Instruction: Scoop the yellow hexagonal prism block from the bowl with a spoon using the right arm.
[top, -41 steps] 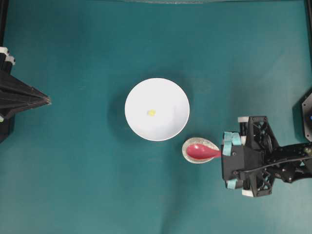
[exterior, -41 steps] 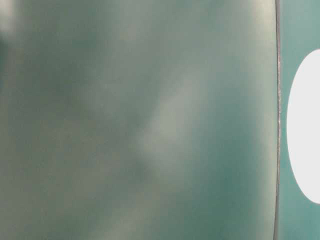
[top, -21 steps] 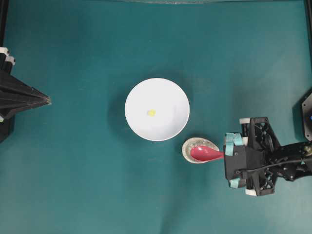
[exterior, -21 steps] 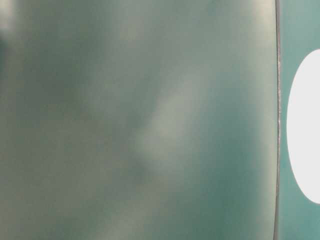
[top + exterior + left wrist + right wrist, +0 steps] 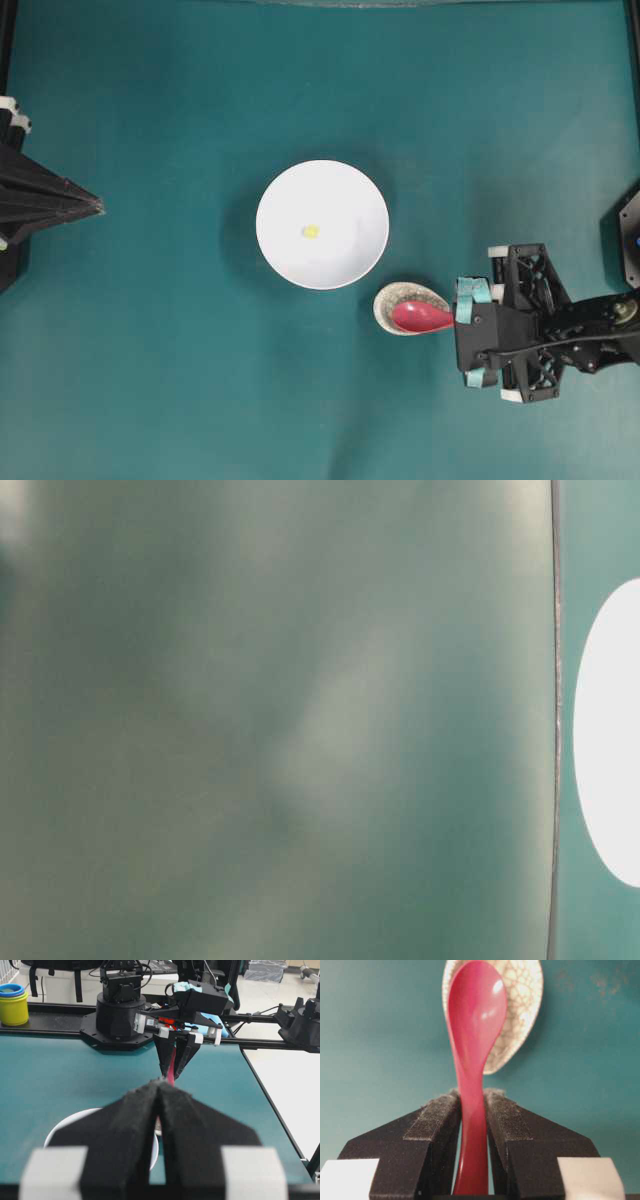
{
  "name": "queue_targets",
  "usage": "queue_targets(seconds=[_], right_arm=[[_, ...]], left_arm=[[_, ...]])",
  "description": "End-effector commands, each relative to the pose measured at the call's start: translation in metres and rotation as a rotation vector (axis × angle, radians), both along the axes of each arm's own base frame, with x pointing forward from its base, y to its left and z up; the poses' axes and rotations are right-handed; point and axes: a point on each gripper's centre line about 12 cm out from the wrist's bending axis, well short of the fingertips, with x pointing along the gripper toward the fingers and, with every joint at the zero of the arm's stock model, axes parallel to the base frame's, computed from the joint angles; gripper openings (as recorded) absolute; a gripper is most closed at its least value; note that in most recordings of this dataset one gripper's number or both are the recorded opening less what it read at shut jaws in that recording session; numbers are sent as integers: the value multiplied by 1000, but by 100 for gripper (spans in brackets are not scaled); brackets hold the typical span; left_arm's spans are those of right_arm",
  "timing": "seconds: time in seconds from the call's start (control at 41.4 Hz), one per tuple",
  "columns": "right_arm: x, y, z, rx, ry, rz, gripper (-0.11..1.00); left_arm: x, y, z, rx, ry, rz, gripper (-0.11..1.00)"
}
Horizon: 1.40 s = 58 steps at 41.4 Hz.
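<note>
Teal tabletop [image 5: 150, 380] is seen under everything; the spoon [image 5: 472, 1060] is clamped by its handle in the right claw [image 5: 471, 1110], its scoop over a speckled rest [image 5: 392, 297], while the yellow block [image 5: 311, 231] lies in the bowl [image 5: 290, 260] beyond the claw's tip; the left claw [image 5: 159, 1091] is pressed together

The block [image 5: 311, 231] lies in the bowl [image 5: 290, 260] at mid-worktop [image 5: 150, 380]. Just right and below, the spoon [image 5: 420, 317] sits over the rest [image 5: 392, 297].
</note>
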Motion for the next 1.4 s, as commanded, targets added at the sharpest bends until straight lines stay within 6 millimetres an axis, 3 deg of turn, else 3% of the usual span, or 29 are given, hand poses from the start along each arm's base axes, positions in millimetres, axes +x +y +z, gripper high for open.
queue_targets(seconds=[0.0,0.121,0.387,0.75,1.161,1.378], right_arm=[[3,-1,6,16,-23,-10,26],[4,-3,7,14,-23,-14,30],[4,-3,7,19,-28,-12,56],[5,-4,9,81,-88,-10,55],[24,-32,17,279,-321,-17,55],[31,-33,24,341,-399,1,55]], left_arm=[[1,0,14,-2,-38,-2,1],[1,0,14,-3,-38,-2,1],[1,0,14,0,-37,-2,1],[1,0,14,-2,-38,-2,1],[1,0,14,-3,-38,-2,1],[1,0,14,-3,-38,-2,1]])
